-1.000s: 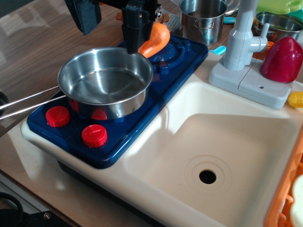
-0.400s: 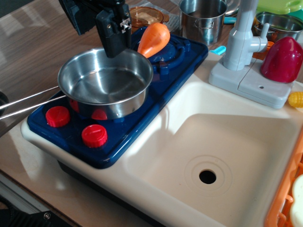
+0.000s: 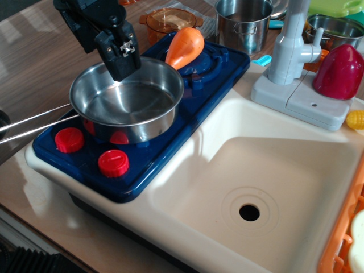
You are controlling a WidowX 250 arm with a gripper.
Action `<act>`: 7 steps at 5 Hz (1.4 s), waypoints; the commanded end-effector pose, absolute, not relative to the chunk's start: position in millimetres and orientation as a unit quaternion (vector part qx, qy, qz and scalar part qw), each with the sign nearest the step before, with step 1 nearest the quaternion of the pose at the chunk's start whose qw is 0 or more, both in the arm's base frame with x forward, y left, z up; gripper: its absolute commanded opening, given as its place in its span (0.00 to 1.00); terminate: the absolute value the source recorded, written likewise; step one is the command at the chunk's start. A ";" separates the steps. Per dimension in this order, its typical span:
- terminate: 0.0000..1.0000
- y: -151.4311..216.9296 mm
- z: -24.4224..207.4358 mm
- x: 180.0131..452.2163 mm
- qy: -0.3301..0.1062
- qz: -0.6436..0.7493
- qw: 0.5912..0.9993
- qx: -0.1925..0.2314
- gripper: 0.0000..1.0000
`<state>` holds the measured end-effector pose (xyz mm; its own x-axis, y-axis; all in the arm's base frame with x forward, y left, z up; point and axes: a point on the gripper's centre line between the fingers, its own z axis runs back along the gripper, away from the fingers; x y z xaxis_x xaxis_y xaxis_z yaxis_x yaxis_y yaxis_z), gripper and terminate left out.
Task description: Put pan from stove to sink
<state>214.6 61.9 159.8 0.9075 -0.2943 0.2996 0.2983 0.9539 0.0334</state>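
Observation:
The shiny steel pan [image 3: 128, 102] sits on the front burner of the dark blue stove [image 3: 187, 108]. Its long wire handle [image 3: 34, 122] points left over the wooden table. My black gripper [image 3: 111, 62] hangs just over the pan's far left rim; the jaws look apart and hold nothing. The cream sink [image 3: 267, 170] with its round drain hole [image 3: 249, 212] lies to the right of the stove, with the grey faucet [image 3: 293, 45] behind it.
An orange toy carrot [image 3: 185, 45] lies on the back burner. Two red knobs [image 3: 69, 139] sit at the stove's front. A taller steel pot [image 3: 244, 23], an orange lidded pot [image 3: 168, 20] and a red toy [image 3: 338, 71] stand behind. An orange rack [image 3: 344, 239] borders the sink's right side.
My gripper has moved left along the pan's far rim, from near the carrot to the far left rim. The pan has not moved.

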 end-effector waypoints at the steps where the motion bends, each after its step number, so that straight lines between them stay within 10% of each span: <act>1: 0.00 78.8 149.7 219.9 -0.166 -0.152 0.974 -0.024 1.00; 2: 0.00 79.9 143.4 223.7 -0.157 -0.128 0.978 -0.041 0.00; 7: 0.00 24.5 167.3 218.7 -0.167 -0.087 0.982 0.005 0.00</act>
